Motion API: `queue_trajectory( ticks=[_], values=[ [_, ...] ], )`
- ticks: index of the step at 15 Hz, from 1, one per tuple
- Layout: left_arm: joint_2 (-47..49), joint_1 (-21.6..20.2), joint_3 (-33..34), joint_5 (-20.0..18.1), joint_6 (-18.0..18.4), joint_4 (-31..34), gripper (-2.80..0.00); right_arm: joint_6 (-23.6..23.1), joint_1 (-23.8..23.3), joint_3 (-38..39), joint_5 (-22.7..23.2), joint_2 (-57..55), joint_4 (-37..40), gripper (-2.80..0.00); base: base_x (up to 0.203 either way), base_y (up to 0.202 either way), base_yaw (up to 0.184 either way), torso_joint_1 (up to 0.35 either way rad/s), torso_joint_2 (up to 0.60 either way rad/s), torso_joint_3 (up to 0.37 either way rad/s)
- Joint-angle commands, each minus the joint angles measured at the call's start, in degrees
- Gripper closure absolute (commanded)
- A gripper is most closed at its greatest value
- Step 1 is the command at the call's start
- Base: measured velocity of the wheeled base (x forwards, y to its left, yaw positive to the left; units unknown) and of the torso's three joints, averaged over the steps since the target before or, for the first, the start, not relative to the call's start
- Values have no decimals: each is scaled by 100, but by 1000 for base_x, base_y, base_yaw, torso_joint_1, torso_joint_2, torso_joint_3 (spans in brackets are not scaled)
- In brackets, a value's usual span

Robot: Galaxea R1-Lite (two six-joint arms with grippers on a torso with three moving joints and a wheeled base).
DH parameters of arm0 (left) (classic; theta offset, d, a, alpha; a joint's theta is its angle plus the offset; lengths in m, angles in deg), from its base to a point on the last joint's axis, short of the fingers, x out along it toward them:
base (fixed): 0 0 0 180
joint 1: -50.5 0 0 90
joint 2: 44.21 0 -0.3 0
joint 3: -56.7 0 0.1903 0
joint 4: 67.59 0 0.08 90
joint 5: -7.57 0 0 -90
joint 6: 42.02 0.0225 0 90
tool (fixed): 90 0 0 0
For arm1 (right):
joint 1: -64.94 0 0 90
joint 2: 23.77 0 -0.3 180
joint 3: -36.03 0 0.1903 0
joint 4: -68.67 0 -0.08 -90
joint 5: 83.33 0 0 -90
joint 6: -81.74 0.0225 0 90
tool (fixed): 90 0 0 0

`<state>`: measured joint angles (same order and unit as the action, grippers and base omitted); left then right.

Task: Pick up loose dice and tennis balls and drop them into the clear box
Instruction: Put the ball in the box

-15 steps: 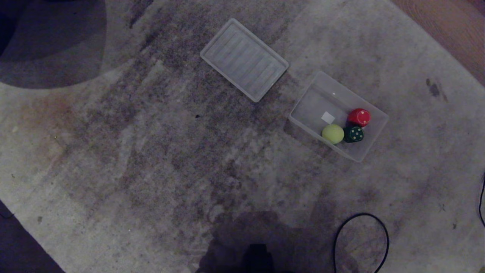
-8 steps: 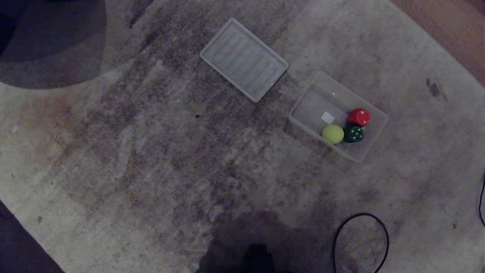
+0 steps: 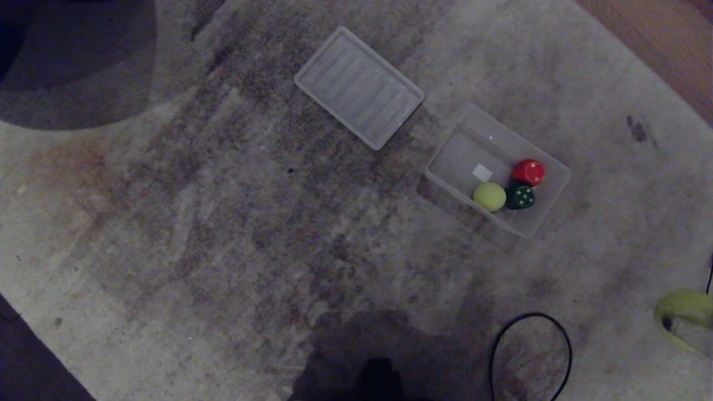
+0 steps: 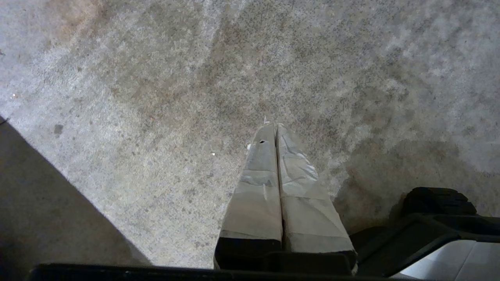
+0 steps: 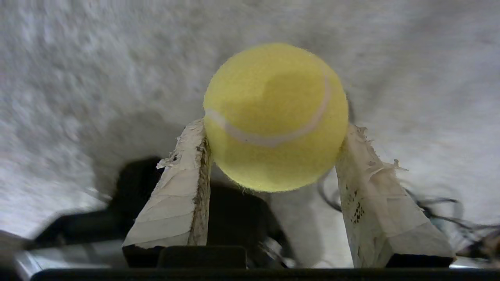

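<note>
Right gripper jaws clamp fuzzy yellow-green tennis ball by its sides only; a jolt could release it ahead of the jaws, short of the clear plastic box. Left gripper jaws together.

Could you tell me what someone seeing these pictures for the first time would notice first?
Most striking is the yellow-green tennis ball clamped between the taped fingers of the right gripper above the pale carpet, just entering at the head view's right edge. Next comes the clear box right of centre, holding another tennis ball, a green die and a red die, with the ribbed lid lying flat beside it.
</note>
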<state>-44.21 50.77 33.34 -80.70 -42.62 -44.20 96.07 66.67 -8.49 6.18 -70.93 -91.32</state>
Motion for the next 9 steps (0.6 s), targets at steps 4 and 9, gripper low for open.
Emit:
queue_trajectory(
  ticks=[4, 9],
  values=[
    [0, 0, 9, 3, -2, -3, 0, 868, 274, -819, 38, -3628, -1781, 0, 0, 0, 0, 0, 0, 0],
    [9, 0, 9, 3, -2, -3, 0, 1267, 526, -1285, 160, -4452, -2042, 0, 0, 0, 0, 0, 0, 0]
  ],
)
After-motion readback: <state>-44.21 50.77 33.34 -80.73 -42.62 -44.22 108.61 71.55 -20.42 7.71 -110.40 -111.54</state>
